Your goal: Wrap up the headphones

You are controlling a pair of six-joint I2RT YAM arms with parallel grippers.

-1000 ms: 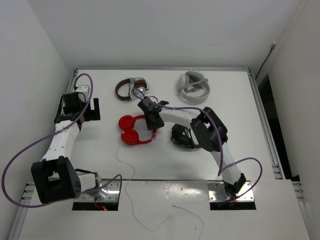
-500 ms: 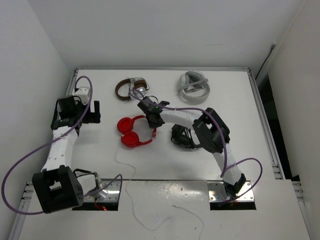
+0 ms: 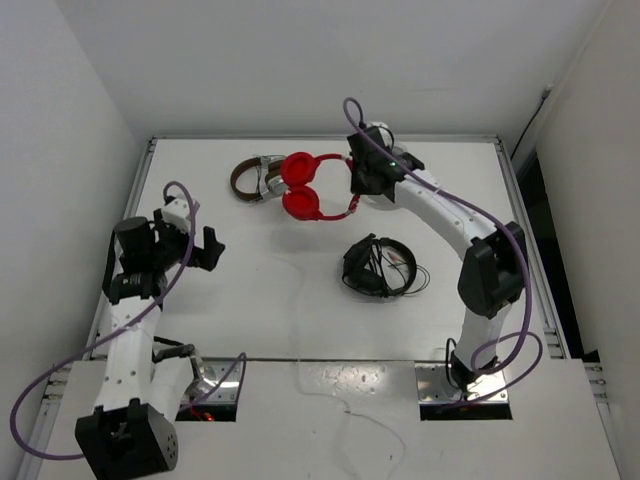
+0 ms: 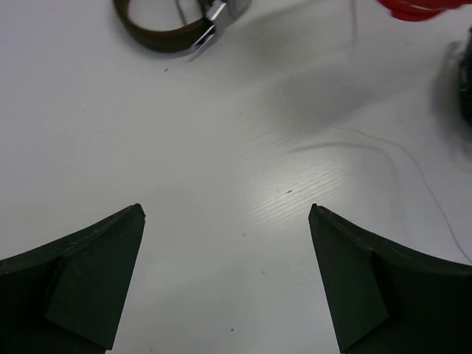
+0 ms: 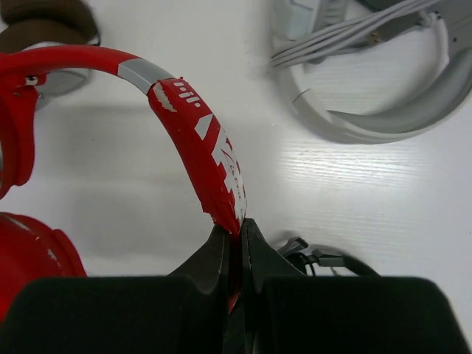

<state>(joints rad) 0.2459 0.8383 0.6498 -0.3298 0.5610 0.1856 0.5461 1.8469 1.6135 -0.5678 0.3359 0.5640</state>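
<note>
Top view and two wrist views of a two-arm rig. The right arm is reaching to the far middle of the table [image 3: 250, 310], and the right claw [image 3: 362, 183] is pinching the red headband [image 5: 199, 140] of the headphones [image 3: 303, 203] between fingers drawn almost fully together, so that only the band's thickness is separating them. The headphones are held in the air above the far centre of the table, with their two round red ear cups pointing left of the claw and appearing just beside the brown-and-silver headphones [image 3: 245, 178], which they are partly overlapping in the top view. In the right wrist view the headband is casting a soft shadow on the table beneath it; the ear cups are clear of the surface. A grey headset [image 5: 383, 118] is lying just beyond the right claw, and black headphones [image 3: 372, 268] with a coiled black lead are resting near the middle of the table, well apart from the red pair. The left claw [image 4: 227, 221] is hovering over the left side of the table with its fingers spread wide and gripping nothing. A thin white cable [image 4: 402, 153] is trailing across the bare surface ahead of it.
</note>
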